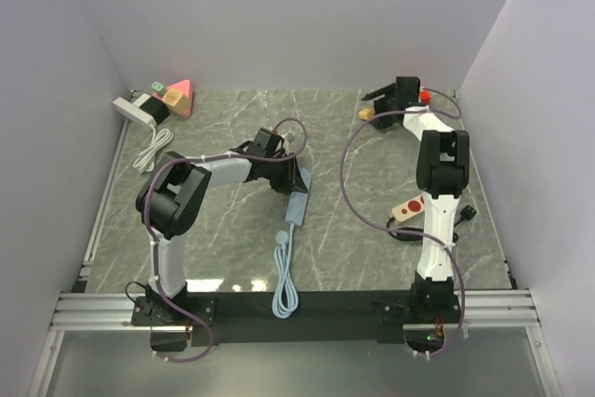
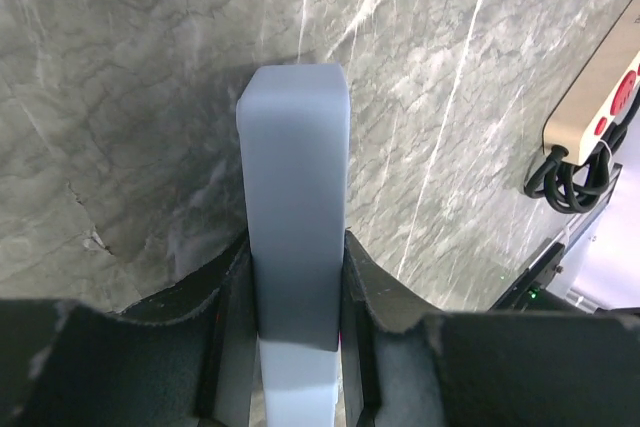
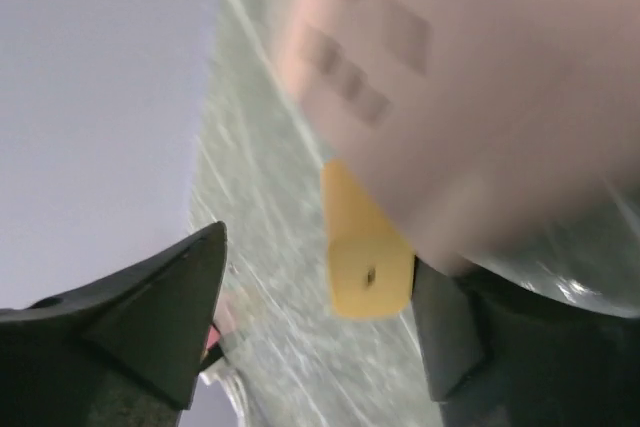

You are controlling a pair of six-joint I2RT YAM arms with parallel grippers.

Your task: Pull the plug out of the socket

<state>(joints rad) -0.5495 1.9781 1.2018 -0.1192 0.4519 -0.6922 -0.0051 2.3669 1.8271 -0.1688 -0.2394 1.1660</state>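
Out on the surface [image 1: 232,239] your left claw [image 2: 296,252] clamps the pale blue socket block [image 2: 296,147], no plug showing, while your right claw [image 3: 320,267] gapes loose by a yellow piece [image 3: 368,269], so the pull looks done.

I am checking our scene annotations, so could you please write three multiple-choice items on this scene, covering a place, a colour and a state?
1. Where is the white power strip? A far-left corner; B centre; C near-right edge.
2. What colour are the buttons on the beige strip? A green; B red; C blue.
3. How is the left gripper? A open over bare table; B shut on the pale blue strip; C out of view.
Answers: 1 A, it lies at the back by the left wall. 2 B, red spots show on it in the top view. 3 B, both fingers press the strip's sides in the left wrist view.
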